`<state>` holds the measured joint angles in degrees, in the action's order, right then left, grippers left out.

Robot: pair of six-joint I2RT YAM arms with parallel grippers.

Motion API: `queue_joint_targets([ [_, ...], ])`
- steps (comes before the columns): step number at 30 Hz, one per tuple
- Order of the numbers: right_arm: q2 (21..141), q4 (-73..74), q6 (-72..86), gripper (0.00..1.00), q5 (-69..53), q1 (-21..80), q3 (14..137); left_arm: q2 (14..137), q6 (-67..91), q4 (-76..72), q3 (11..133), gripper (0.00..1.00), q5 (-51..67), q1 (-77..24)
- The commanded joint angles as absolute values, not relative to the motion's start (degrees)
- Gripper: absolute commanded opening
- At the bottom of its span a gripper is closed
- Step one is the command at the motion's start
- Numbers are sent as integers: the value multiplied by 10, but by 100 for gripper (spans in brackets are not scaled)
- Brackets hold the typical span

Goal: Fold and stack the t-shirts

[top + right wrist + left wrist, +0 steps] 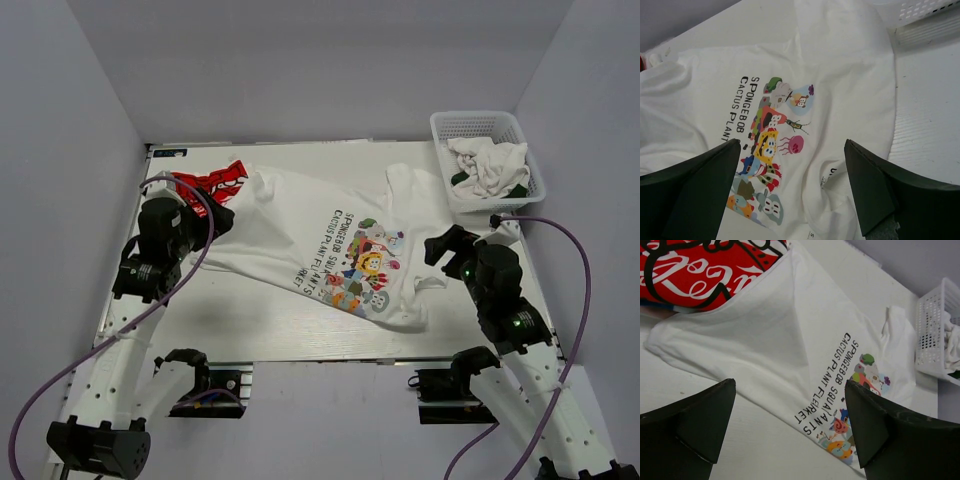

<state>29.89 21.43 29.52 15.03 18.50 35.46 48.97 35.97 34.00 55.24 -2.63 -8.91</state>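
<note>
A large white t-shirt (300, 225) with cartoon print and dark lettering lies spread, slightly rumpled, across the table. A red t-shirt (212, 182) with white script lies bunched at the back left, its edge under the white one's corner. My left gripper (222, 218) hovers open over the white shirt's left end, near the red shirt. In the left wrist view the white shirt (775, 340) and the red shirt (695, 270) lie beyond the open left gripper (790, 410). My right gripper (445, 255) is open above the collar end; the right wrist view has the print and neck label (840, 75) under the right gripper (791, 145).
A white plastic basket (487, 125) stands at the back right corner with more white and dark cloth (490, 165) in it; the basket (932, 335) also shows in the left wrist view. Grey walls close in the table on three sides.
</note>
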Motion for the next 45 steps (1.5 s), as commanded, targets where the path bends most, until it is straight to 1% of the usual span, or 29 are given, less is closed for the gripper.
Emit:
queue_joint_targets([
  [1, 305, 179, 290, 90, 138, 185, 359, 481, 352, 359, 563, 100, -42, -91],
  [3, 316, 155, 265, 90, 108, 188, 357, 473, 366, 346, 540, 100, -49, -91],
  [5, 334, 146, 259, 90, 91, 186, 358, 468, 366, 316, 527, 100, -25, -85],
  [6, 347, 142, 260, 90, 56, 189, 357, 468, 366, 316, 527, 100, -25, -85],
  [8, 377, 119, 264, 90, 26, 189, 352, 475, 366, 310, 527, 100, -18, -85],
  [9, 391, 112, 264, 90, -20, 191, 345, 484, 366, 310, 527, 100, -18, -85],
  [10, 443, 79, 266, 90, -62, 195, 341, 493, 366, 310, 527, 100, -11, -85],
  [11, 466, 61, 264, 90, -102, 203, 335, 493, 366, 310, 527, 100, -11, -85],
  [13, 558, 8, 263, 90, -118, 227, 337, 501, 366, 310, 527, 100, -3, -85],
  [14, 580, -13, 263, 90, -109, 249, 345, 506, 366, 310, 527, 100, -3, -85],
  [17, 705, -28, 242, 90, -75, 308, 402, 506, 366, 310, 522, 100, -3, -85],
  [19, 744, -31, 212, 90, -67, 341, 444, 506, 366, 310, 516, 100, -3, -85],
  [20, 806, -24, 207, 90, -55, 356, 473, 506, 366, 310, 516, 100, -3, -85],
  [21, 830, -19, 205, 90, -48, 379, 509, 506, 366, 310, 516, 100, -3, -85],
  [22, 851, -11, 203, 90, -36, 388, 525, 506, 366, 310, 516, 100, -3, -85],
  [23, 922, -1, 201, 90, -31, 400, 560, 506, 366, 310, 516, 100, -3, -85],
  [25, 980, 35, 197, 90, 23, 419, 609, 511, 366, 304, 516, 100, 18, -85],
  [30, 1115, 116, 185, 90, 81, 459, 724, 530, 371, 310, 510, 100, 25, -85],
  [34, 1115, 124, 199, 90, 115, 475, 693, 530, 384, 310, 510, 100, 13, -85],
  [36, 1096, 127, 229, 90, 128, 474, 638, 535, 384, 304, 504, 100, 13, -85],
  [39, 1042, 149, 269, 90, 165, 471, 551, 552, 389, 291, 504, 100, 13, -85],
  [40, 1001, 156, 286, 90, 187, 469, 514, 557, 389, 291, 504, 100, 13, -85],
  [42, 972, 186, 322, 90, 196, 467, 461, 569, 389, 291, 517, 100, 8, -85],
  [43, 924, 201, 330, 90, 205, 467, 429, 580, 389, 291, 517, 100, 8, -85],
  [45, 891, 225, 345, 90, 202, 465, 392, 591, 389, 291, 522, 100, -4, -85],
])
